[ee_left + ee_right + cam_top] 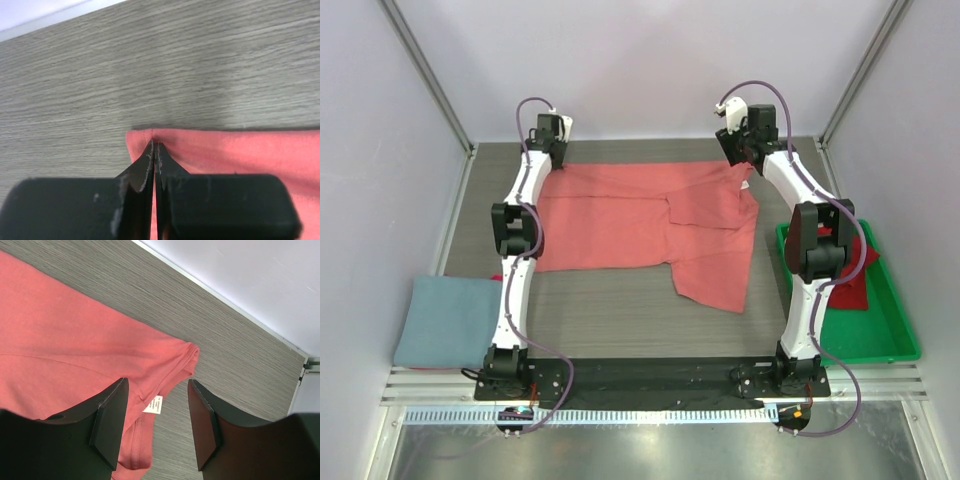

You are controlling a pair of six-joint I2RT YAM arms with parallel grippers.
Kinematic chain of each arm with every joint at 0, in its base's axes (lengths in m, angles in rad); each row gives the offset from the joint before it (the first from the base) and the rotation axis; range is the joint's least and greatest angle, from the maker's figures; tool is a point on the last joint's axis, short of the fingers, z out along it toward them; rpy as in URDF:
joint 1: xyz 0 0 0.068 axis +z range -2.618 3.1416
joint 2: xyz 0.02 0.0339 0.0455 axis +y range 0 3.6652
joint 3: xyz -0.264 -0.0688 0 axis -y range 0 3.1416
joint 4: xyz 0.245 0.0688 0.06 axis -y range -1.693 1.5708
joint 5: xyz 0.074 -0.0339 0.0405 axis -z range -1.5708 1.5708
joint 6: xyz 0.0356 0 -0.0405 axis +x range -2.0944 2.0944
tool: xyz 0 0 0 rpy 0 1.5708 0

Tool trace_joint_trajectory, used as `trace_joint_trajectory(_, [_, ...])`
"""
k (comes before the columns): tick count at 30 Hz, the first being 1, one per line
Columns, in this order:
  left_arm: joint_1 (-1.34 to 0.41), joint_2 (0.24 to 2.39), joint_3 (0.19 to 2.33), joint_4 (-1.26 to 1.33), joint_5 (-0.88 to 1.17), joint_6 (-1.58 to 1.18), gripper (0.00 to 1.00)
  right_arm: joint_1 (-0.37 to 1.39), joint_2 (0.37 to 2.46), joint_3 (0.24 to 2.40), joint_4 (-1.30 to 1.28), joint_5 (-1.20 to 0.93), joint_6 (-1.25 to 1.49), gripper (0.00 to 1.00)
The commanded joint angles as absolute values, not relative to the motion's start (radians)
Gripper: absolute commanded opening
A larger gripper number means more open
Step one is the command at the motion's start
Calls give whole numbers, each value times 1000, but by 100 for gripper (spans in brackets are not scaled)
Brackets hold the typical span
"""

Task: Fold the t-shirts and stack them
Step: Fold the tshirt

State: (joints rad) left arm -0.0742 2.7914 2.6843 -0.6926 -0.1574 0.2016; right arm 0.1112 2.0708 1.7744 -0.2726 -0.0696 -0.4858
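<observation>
A coral t-shirt (pixel 640 225) lies spread across the middle of the table, with one part folded over at its right side. My left gripper (pixel 556 140) is at the shirt's far left corner. In the left wrist view it (pixel 155 146) is shut on that corner of the shirt (pixel 240 155). My right gripper (pixel 742 152) is at the shirt's far right corner. In the right wrist view it (pixel 157 385) is open above the shirt (pixel 65 335), over the collar edge with its white label (pixel 154 405), and holds nothing.
A folded blue t-shirt (pixel 445 320) lies at the table's near left edge. A green tray (pixel 895 330) at the right holds a dark red garment (pixel 855 285), partly hidden by the right arm. White walls enclose the table at the back and sides.
</observation>
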Motion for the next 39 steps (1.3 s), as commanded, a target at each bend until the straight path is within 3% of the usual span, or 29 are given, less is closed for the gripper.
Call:
trace_joint_trajectory(1, [-74, 2792, 2671, -617, -213, 221, 0, 109, 2069, 1816, -259, -64, -474, 56])
trace_joint_trajectory(7, [-64, 2573, 2530, -582, -250, 153, 0, 107, 2030, 1830, -259, -41, -492, 56])
trace_joint_trajectory(11, [-66, 2160, 2213, -535, -140, 69, 4, 106, 1913, 1766, -322, -89, -584, 57])
trace_joint_trajectory(14, [-67, 1976, 2030, -508, -42, 5, 20, 104, 1760, 1643, -403, -220, -702, 56])
trace_joint_trajectory(15, [-69, 1879, 1991, -509, 0, 5, 33, 104, 1720, 1562, -501, -277, -833, 57])
trace_joint_trajectory(22, [-124, 1640, 1592, -615, -14, 164, 58, 115, 1219, 1010, -752, -426, -1450, 55])
trace_joint_trajectory(30, [-123, 1569, 1333, -670, 9, 259, 55, 130, 907, 625, -851, -502, -1768, 54])
trace_joint_trajectory(39, [-124, 1583, 1242, -686, 8, 249, 59, 133, 923, 555, -859, -568, -1884, 60])
